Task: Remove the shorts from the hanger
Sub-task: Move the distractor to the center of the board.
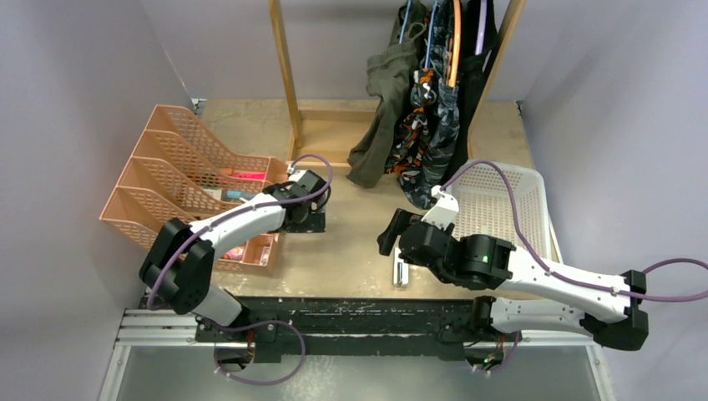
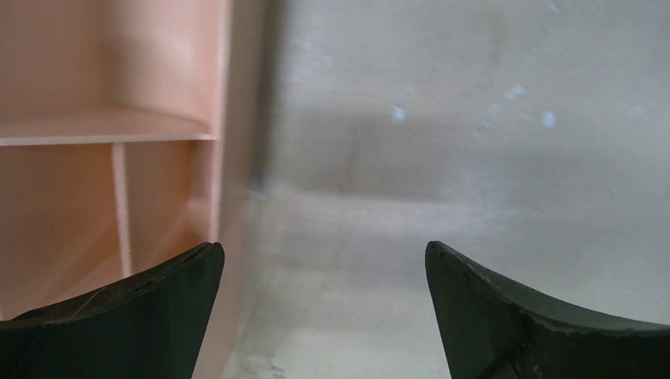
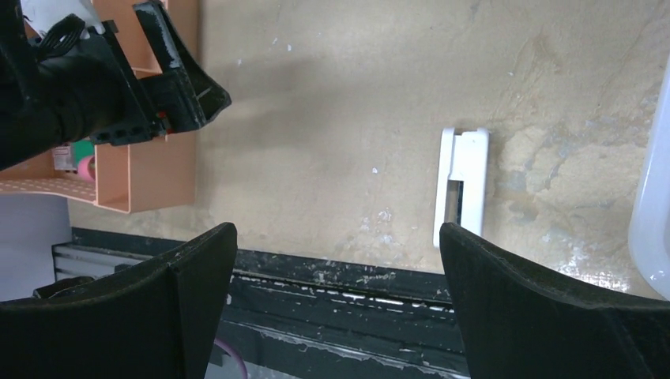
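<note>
Left gripper (image 1: 307,213) released, fingers (image 2: 142,316) spread wide with nothing between them. It sits low over the table (image 1: 351,251), on the near side of the wooden rack (image 1: 285,75) by its left post, close beside the peach file organizer (image 1: 167,180). Right gripper (image 1: 389,234) also released and empty, fingers (image 3: 545,316) wide apart. It is on the near side of the rack, below the hanging garments and apart from them. A small white plastic piece (image 3: 461,181) lies flat on the table just nearer than this gripper. The white mesh basket (image 1: 505,200) sits at the foot of the rack's right post. All shorts are on hangers, bunched at the rack's right end: olive green pair (image 1: 384,109) leftmost, then orange-black-white camouflage pair (image 1: 415,134), dark grey-blue camouflage pair (image 1: 444,125), and black pair (image 1: 472,83) against the right post. Cannot tell whether the hems touch the table.
</note>
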Available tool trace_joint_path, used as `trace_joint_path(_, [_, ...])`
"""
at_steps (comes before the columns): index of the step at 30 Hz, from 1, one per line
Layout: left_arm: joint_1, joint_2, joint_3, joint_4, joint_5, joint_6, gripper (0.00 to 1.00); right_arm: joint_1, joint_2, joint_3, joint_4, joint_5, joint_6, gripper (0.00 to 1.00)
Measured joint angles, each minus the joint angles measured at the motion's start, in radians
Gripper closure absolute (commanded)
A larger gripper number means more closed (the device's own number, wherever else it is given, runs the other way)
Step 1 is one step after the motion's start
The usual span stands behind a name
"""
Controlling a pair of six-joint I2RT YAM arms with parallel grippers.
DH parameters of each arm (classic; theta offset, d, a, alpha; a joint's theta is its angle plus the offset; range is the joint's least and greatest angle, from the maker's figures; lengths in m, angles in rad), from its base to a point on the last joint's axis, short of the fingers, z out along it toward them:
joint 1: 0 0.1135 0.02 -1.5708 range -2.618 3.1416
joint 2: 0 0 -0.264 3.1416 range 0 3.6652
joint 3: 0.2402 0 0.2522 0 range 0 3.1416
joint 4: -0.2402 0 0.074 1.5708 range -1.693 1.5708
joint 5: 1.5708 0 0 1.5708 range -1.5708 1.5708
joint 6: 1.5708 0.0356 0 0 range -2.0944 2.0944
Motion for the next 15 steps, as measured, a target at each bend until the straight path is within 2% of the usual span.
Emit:
trace_joint_path(7, [0.137, 0.000, 0.001, 0.002, -0.032, 0.025, 0.00, 0.000, -0.004, 0.003, 0.010, 0.000, -0.008, 0.01])
trace_joint_path(15, [0.182, 0.016, 0.032, -0.027, -0.027, 0.074, 0.00, 0.000, -0.049, 0.003, 0.010, 0.004, -0.008, 0.00])
